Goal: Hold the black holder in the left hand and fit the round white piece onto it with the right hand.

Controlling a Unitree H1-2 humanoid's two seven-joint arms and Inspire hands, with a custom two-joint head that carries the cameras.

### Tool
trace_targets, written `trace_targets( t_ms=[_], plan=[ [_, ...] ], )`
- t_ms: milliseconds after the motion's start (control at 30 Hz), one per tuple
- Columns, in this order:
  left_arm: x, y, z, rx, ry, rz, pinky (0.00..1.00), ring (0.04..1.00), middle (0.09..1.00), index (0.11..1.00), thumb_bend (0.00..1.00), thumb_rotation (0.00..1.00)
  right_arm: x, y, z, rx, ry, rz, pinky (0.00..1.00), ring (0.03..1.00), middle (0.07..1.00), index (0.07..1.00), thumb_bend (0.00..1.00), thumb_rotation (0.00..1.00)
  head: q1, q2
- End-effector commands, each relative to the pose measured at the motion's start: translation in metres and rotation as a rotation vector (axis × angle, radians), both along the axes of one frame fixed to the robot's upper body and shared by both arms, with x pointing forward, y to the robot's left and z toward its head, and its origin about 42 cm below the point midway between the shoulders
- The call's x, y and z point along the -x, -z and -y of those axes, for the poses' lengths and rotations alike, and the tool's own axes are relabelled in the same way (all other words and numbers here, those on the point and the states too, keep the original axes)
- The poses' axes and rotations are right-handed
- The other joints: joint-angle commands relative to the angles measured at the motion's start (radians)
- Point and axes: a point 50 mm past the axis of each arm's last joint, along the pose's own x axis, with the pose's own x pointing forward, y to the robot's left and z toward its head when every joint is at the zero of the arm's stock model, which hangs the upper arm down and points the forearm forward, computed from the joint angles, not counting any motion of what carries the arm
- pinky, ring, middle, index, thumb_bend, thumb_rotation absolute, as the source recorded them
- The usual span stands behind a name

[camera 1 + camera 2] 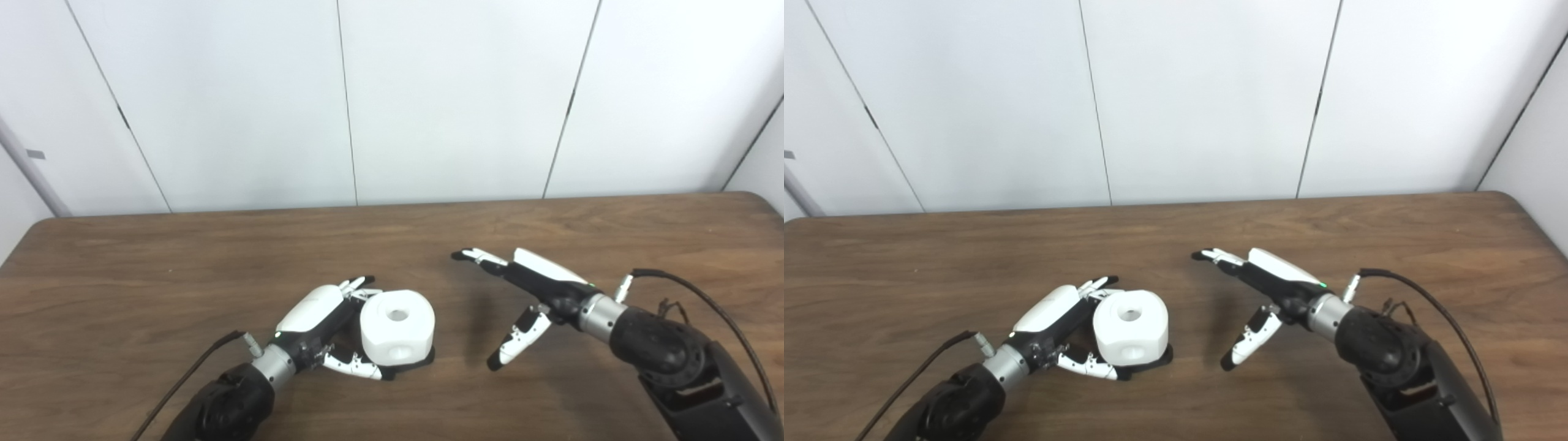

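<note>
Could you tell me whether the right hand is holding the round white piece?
No, the right hand is open and apart from the white piece.

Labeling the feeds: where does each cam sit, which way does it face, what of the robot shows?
Left eye view: on the head, looking down and forward over the wooden table to the white wall; both forearms enter from the bottom edge.
Right eye view: beside it, slightly to the right, same aim; everything sits further left in frame.
Shared: left hand around the round white piece on the black holder; right hand open, apart from them.
</note>
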Motion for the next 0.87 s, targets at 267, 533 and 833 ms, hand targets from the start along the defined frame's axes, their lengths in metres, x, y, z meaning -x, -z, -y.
trace_targets(
  t_ms=[267, 533, 833],
  plan=[
    [-0.005, -0.012, -0.010, -0.069, -0.016, 0.013, 1.00, 1.000, 0.890, 0.491, 0.52, 0.06, 0.000, -0.002, 0.008, -0.070, 0.079, 0.072, 0.94, 1.000, 1.000, 0.957, 0.81, 0.04, -0.006, -0.002],
    [-0.006, -0.017, -0.017, -0.188, -0.048, -0.008, 1.00, 1.000, 0.999, 0.977, 1.00, 0.15, -0.001, 0.003, 0.007, -0.171, 0.143, 0.152, 0.93, 0.993, 0.971, 0.928, 0.78, 0.03, -0.010, -0.007],
    [-0.008, -0.018, -0.034, -0.248, -0.090, 0.020, 1.00, 1.000, 1.000, 1.000, 1.00, 0.10, 0.002, 0.022, 0.005, -0.317, 0.256, 0.193, 0.76, 0.880, 0.913, 0.905, 0.74, 0.00, -0.017, -0.009]
  ],
)
